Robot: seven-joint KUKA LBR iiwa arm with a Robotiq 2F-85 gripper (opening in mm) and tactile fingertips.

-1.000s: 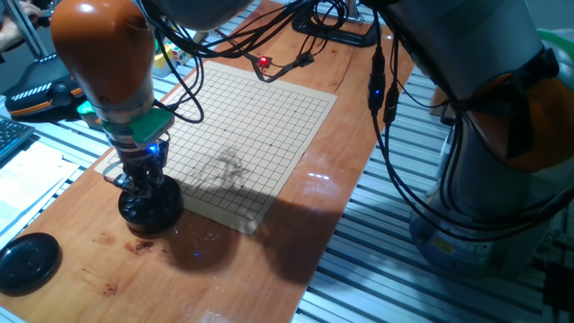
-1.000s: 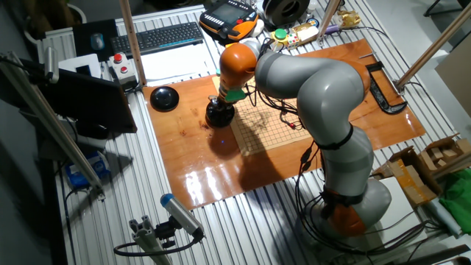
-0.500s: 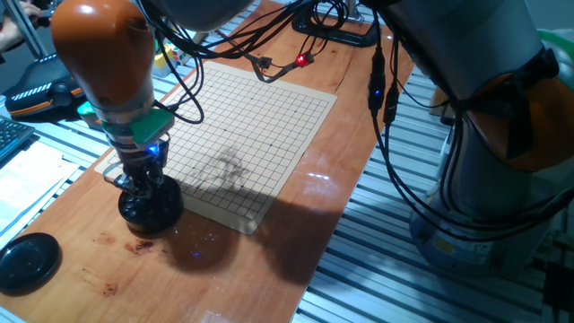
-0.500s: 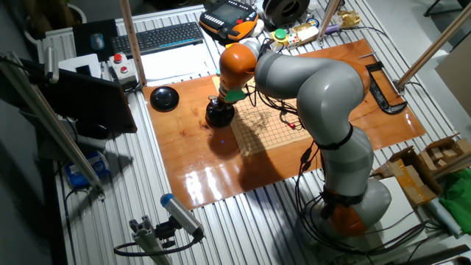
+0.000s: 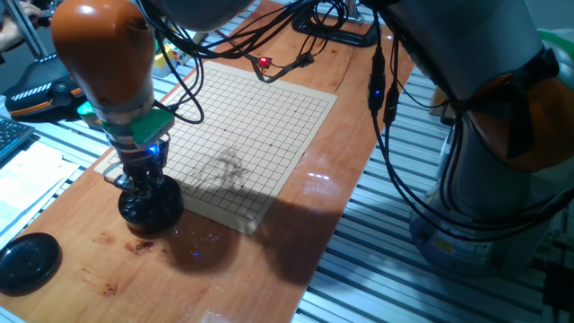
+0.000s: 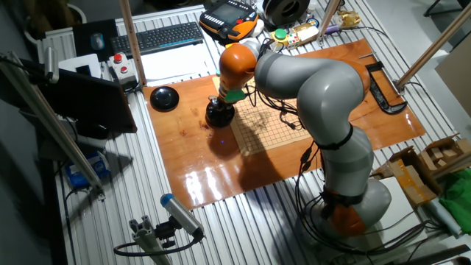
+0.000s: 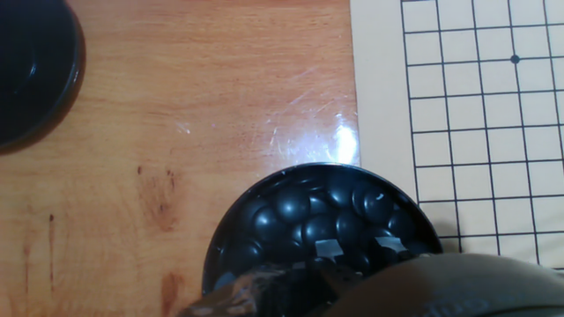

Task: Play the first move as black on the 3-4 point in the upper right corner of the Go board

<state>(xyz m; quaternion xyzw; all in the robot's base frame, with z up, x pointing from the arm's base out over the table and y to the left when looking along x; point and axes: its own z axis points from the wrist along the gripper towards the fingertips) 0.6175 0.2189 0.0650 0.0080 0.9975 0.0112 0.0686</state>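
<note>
— Nothing on the table has shifted in the last second; only two small red lights among the cables behind the board have blinked in turn. The gripper [image 5: 143, 187] sits low in the bowl [image 5: 151, 212], just off the middle of the board's [image 5: 242, 135] near edge.

— Does it hold a stone?

— I cannot tell. The fingertips are buried among the black stones [image 7: 328, 214] in both fixed views, and the hand view shows only a blurred dark mass at the bottom edge.

— How will one of those stones handle?

— Probably light, hard and slick: they are small glossy domes heaped together, so one could squirt out of a pinch. I would take a single top stone across its rim, squarely.

— And where does it go?

— To a crossing near one corner of the grid, which lies bare. The lid [image 5: 27, 260] rests apart on the wood.
</note>
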